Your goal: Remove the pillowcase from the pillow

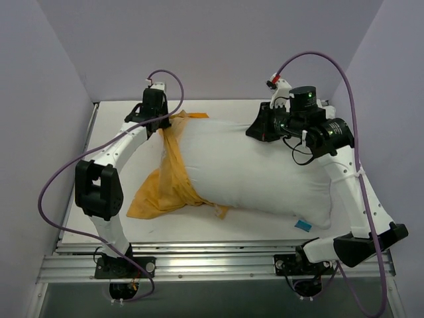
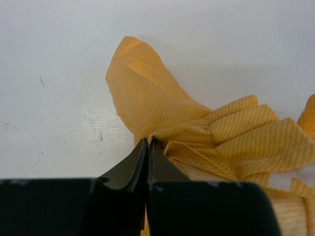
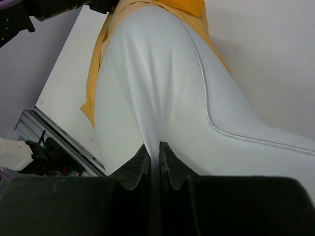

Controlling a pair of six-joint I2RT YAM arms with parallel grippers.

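Observation:
The white pillow (image 1: pixel 258 172) is held up over the table. The orange pillowcase (image 1: pixel 173 172) is bunched around its left end, with a loose flap spread on the table. At the pillow's far left corner my left gripper (image 1: pixel 163 126) is shut on a fold of the pillowcase (image 2: pixel 147 93); in the left wrist view the striped cloth meets the gripper (image 2: pixel 148 140) at its tips. My right gripper (image 1: pixel 255 129) is at the far edge on the right, shut on a pinch of the pillow (image 3: pixel 147 73) fabric that runs down between the gripper's (image 3: pixel 158 144) tips. The pillowcase (image 3: pixel 189 6) shows at the pillow's other end.
The white tabletop (image 1: pixel 232 225) is boxed in by pale walls on three sides. An aluminium rail (image 1: pixel 212 265) runs along the near edge. A small blue tag (image 1: pixel 303 225) hangs at the pillow's near right corner. Purple cables loop above both arms.

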